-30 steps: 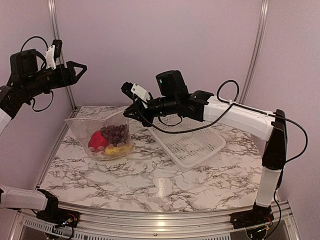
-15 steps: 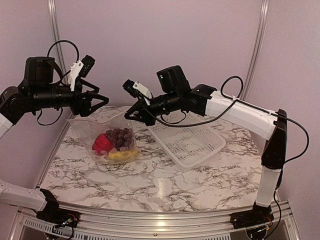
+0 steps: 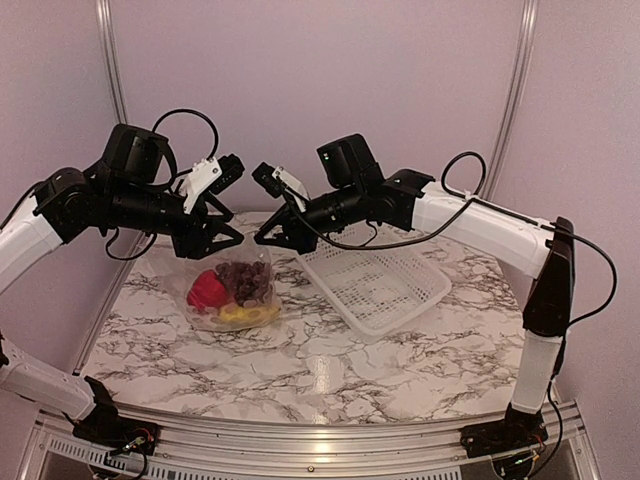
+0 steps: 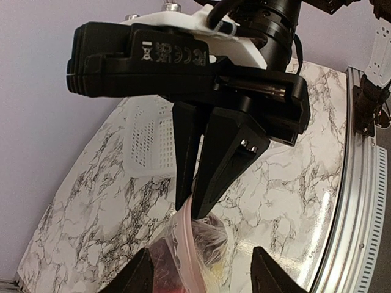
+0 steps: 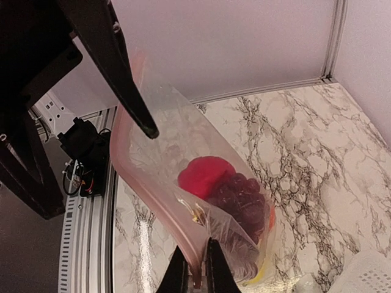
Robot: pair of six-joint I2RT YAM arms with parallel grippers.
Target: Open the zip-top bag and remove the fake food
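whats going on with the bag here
The right gripper is shut on the bag, pinching it by its zip edge and holding it up. The left gripper is close beside it at that edge, jaws open and gripping nothing. The fake food is inside the bag.

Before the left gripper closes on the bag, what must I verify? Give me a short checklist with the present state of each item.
1. The right gripper pinches the zip-top bag at its rim: ok.
2. The left gripper stands open, with the rim between its fingers: ok.
3. The left gripper grips the rim: not ok, not yet.
4. The bag is unsealed: cannot tell.
5. The fake food lies inside the bag: ok.
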